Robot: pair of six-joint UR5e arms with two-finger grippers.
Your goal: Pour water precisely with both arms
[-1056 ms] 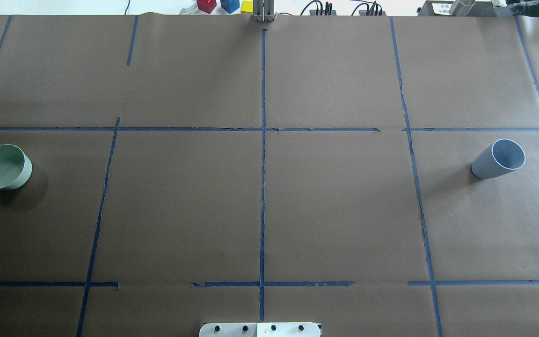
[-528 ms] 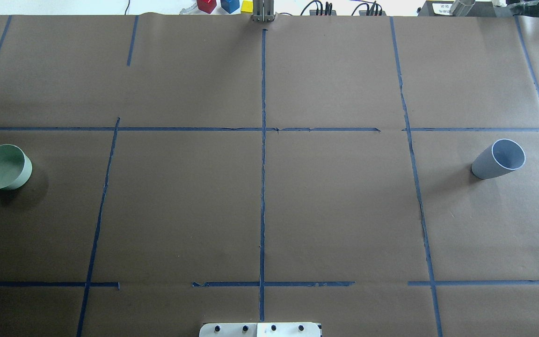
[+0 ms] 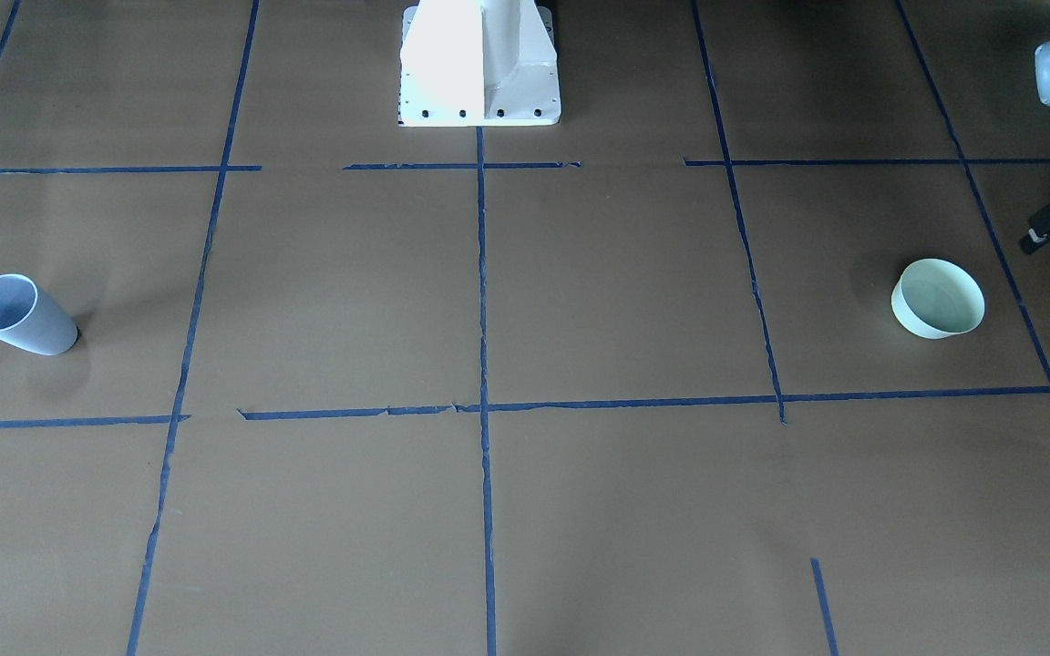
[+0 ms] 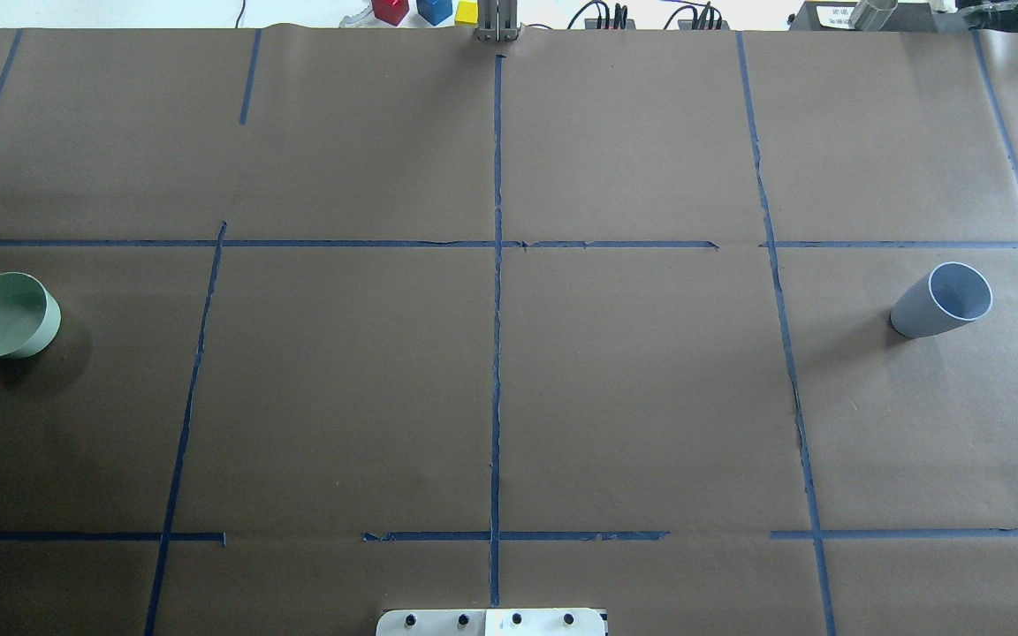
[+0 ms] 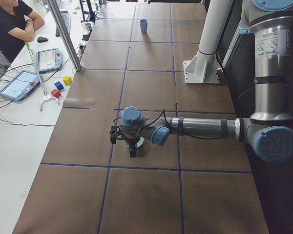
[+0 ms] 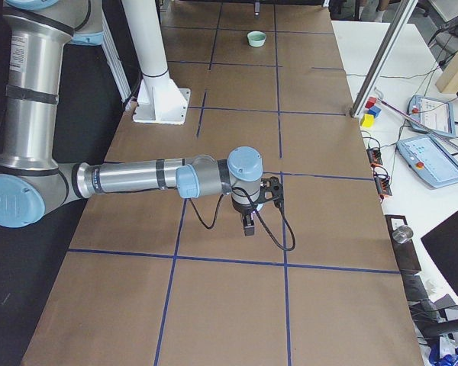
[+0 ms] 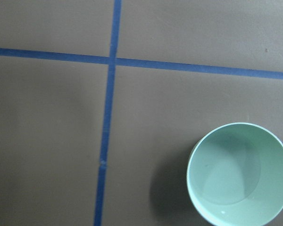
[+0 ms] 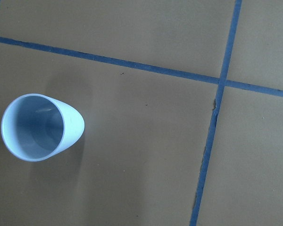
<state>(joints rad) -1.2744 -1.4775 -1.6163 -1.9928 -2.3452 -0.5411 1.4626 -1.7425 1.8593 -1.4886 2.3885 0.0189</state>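
Left arm (image 5: 205, 127) above green bowl (image 4: 5, 315)

From the left end, the left tool (image 5: 132, 152) is hanging right over the green bowl (image 5: 139, 142) and covering most of it, so only a sliver of rim is peeking out. Its jaws are looking too small there to say how they're standing. In the front-facing view, the right edge is slicing that same tool off and only a black bit is showing. From the right end, the right tool (image 6: 248, 227) is pointing down at the tabletop (image 6: 229, 305) and its jaws are open. The left wrist view's bottom edge is clipping the bowl. In the blue cup (image 8: 37, 126), any water is coming across too faint to call. The picture's corner is cropping the person (image 5: 12, 24) sitting off the tabletop's far side.
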